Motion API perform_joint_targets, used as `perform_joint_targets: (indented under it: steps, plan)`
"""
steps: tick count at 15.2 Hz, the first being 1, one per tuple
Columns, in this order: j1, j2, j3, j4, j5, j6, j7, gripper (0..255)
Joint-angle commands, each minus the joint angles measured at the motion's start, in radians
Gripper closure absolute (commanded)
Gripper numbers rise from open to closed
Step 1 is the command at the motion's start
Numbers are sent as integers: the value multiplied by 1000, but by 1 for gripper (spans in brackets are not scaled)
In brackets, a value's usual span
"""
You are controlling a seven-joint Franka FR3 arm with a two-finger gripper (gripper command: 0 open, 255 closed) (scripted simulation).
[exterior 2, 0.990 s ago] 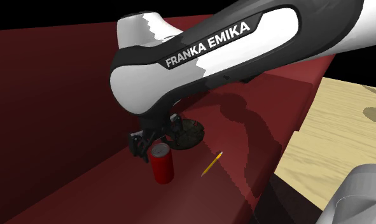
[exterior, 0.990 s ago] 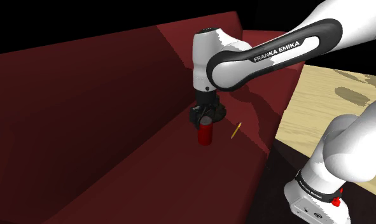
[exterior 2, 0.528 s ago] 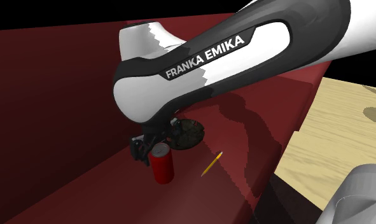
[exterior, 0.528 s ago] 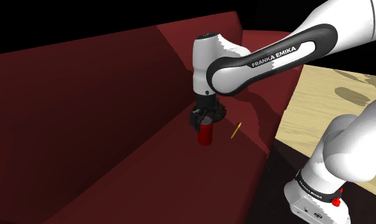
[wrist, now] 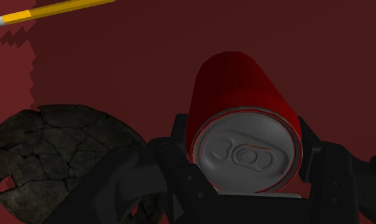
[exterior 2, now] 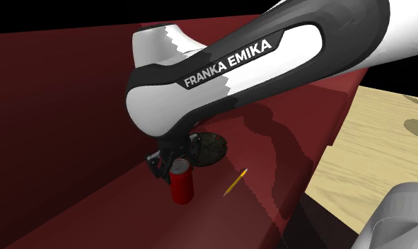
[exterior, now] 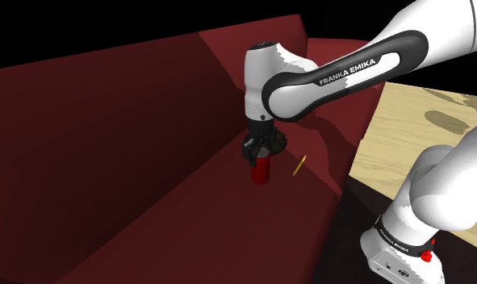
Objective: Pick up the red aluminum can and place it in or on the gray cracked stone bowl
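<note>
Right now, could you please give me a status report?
Gripper shut on red can, near its top. Can upright on dark red seat, unlifted. Stone bowl close beside; pencil clear.

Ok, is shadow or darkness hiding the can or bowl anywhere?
Shoulder view: dim overall, can readable. Second exterior view: a jagged-edged shadow falls beside the bowl, not over the can. Wrist view: can evenly lit, bowl dark but its cracks show.

A dark red sofa seat (exterior: 228, 218) carries a red can (exterior: 261, 170) standing upright, a dark cracked bowl (exterior 2: 213, 147) just beside it, and a yellow pencil (exterior 2: 235, 182) lying near both
</note>
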Motion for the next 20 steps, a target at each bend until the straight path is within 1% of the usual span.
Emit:
perform_joint_targets:
  steps: [1,5,20]
  plan:
    - [0,0,0,0,0,0,0,255]
    - [0,0,0,0,0,0,0,255]
    - [-2,-55,-18,155,3,-209,-9,255]
